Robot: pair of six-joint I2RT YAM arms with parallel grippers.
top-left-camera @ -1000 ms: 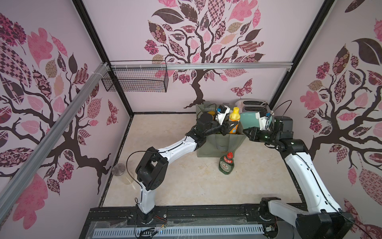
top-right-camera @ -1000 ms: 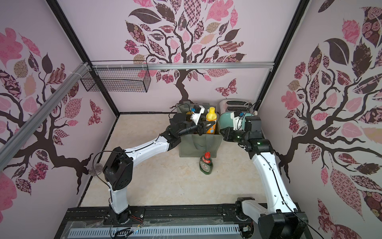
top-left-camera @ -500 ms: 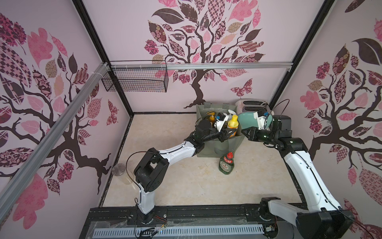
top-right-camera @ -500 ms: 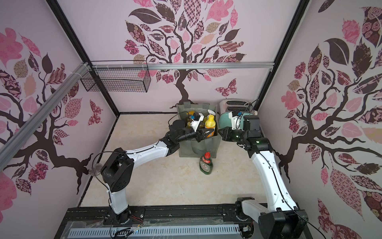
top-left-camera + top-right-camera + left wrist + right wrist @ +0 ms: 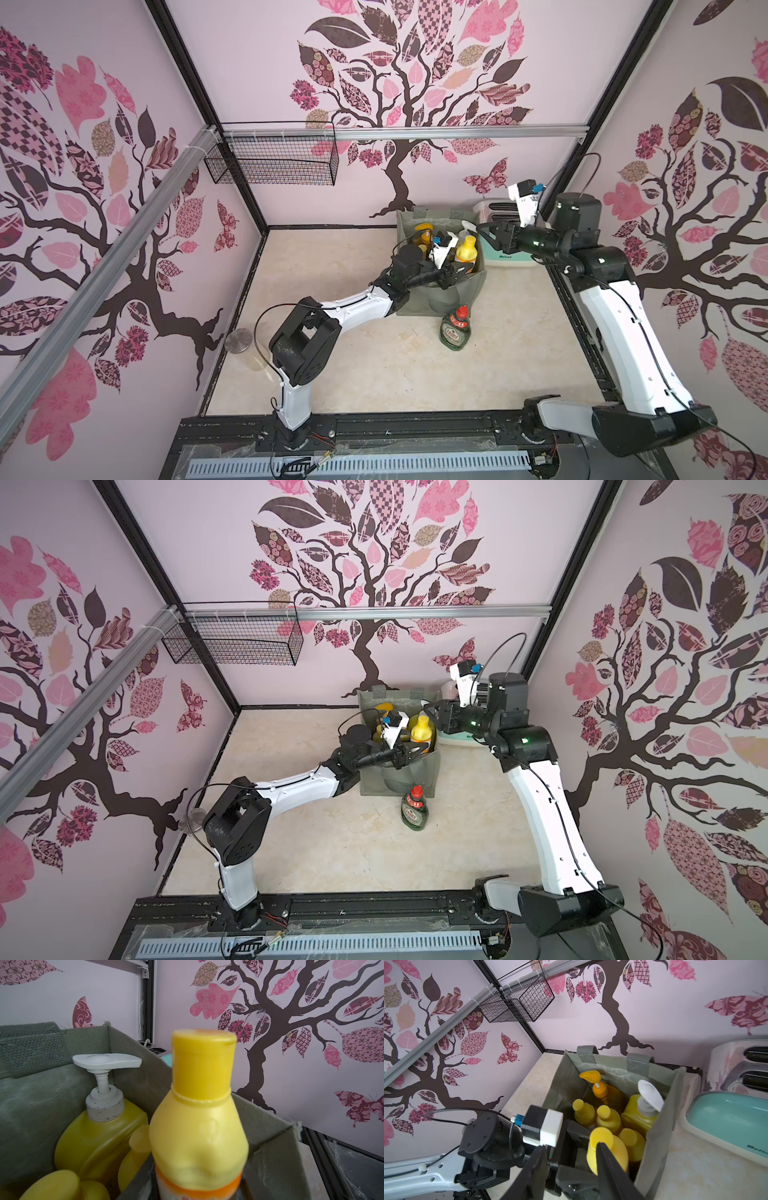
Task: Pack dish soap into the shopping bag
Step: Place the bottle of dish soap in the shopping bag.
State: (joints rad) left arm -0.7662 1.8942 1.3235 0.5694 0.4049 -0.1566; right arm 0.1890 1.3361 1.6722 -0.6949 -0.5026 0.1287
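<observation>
The bottle (image 5: 199,1126) I'm packing, small and yellow with an orange label, stands upright in the bag (image 5: 436,214). It is at the near corner on my right side, with its cap above the rim. My left gripper (image 5: 457,272) is clamped on its body, reaching in over the front rim. I cannot tell whether its base rests on anything.

Behind it in the bag are three small bottles (image 5: 608,1118) with yellow caps. An orange pump bottle (image 5: 602,1088) stands at the back wall, and a yellow pump bottle (image 5: 639,1113) is against the right wall.

The Fairy (image 5: 456,332), green with a red cap, stands upright on the table (image 5: 374,374), just in front of the bag and outside it.

My right gripper (image 5: 571,1167) hangs over the bag's right wall with its jaws apart and grips nothing. Its fingers point toward the held bottle.

A teal appliance (image 5: 511,259) sits just beside the bag on that side, with a toaster (image 5: 494,208) behind it. A wire basket (image 5: 274,162) hangs on the back wall, well apart.
</observation>
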